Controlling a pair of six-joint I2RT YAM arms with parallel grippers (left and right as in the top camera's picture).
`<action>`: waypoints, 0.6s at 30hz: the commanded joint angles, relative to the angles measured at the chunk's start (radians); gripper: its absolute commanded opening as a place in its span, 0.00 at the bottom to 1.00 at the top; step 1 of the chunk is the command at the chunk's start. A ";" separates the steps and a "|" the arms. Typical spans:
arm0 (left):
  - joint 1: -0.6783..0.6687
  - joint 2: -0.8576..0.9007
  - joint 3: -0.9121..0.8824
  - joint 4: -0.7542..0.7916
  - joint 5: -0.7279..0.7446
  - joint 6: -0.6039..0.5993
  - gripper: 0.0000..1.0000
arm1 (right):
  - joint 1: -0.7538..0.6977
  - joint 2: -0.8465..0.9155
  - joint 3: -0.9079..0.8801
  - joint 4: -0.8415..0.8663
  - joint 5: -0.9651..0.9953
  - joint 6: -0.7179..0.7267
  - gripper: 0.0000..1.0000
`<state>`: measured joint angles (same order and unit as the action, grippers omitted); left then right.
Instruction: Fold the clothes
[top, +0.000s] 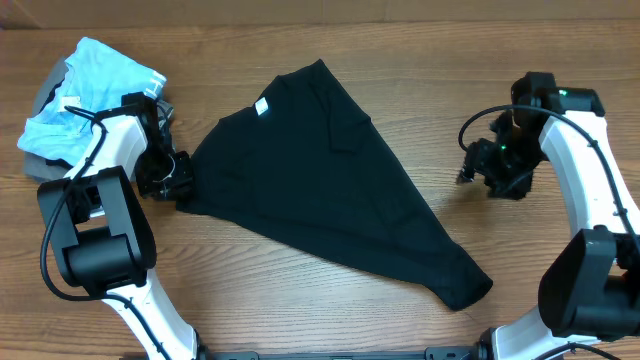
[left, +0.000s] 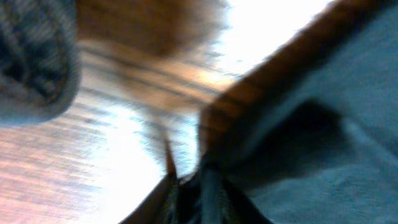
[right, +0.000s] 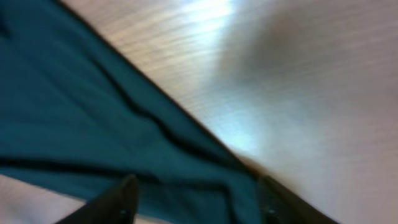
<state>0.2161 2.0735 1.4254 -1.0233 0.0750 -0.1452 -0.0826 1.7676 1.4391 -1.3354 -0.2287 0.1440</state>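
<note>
Two bent arms (top: 112, 150) (top: 585, 150) either side of T-shirt (top: 320, 170)

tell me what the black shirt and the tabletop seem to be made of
Black T-shirt: soft matte knit, likely cotton; it lies in limp folds without shine. Tabletop: wood or wood-look laminate, smooth and slightly glossy; grain lines and glare patches show.

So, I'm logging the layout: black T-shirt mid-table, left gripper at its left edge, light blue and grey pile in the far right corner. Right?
Not quite. The overhead view shows the light blue and grey pile in the far left corner, not the right. The black T-shirt does lie mid-table, with the left gripper at its left edge.
</note>
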 joint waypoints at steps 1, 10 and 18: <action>-0.028 -0.076 -0.013 0.004 0.102 0.075 0.32 | 0.080 0.004 -0.065 0.130 -0.173 -0.054 0.53; -0.146 -0.312 0.002 -0.001 0.103 0.152 0.41 | 0.249 0.029 -0.318 0.382 -0.060 0.232 0.13; -0.266 -0.449 0.002 -0.012 0.107 0.168 0.45 | 0.250 0.029 -0.584 0.636 -0.047 0.399 0.11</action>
<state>-0.0185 1.6436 1.4166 -1.0294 0.1650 -0.0036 0.1635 1.7657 0.9379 -0.7593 -0.3260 0.4446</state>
